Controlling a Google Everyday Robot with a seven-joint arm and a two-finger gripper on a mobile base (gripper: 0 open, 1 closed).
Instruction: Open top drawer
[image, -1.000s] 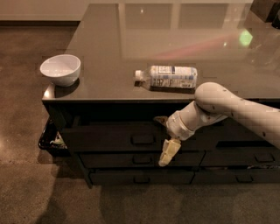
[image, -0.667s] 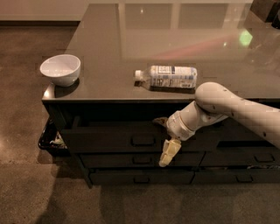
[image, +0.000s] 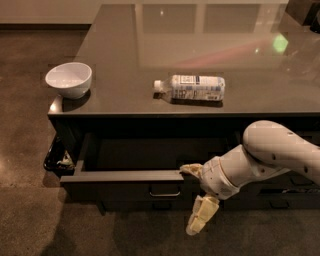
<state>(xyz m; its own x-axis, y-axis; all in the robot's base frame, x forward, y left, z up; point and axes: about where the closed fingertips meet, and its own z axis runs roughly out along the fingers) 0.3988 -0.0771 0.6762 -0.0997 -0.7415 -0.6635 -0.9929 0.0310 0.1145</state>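
The top drawer (image: 120, 182) stands pulled out from under the dark counter top (image: 200, 45), and its dark inside (image: 140, 152) shows. A small loop handle (image: 165, 192) sits on its flat front. My gripper (image: 196, 196) is near the middle of the drawer front, just right of the handle. Its fingers are spread: the upper fingertip (image: 190, 169) rests on the top edge of the front, and the lower finger (image: 201, 218) hangs below the front. It holds nothing. My white arm (image: 270, 152) reaches in from the right.
A white bowl (image: 69, 79) stands on the counter's front left corner. A clear plastic bottle (image: 192, 87) lies on its side near the front edge. More dark drawers (image: 285, 192) lie behind my arm. A dark bin with litter (image: 57, 159) sits on the floor at the left.
The top drawer has slid out toward the camera, from nearly closed to clearly open. My gripper has moved outward with the drawer front.
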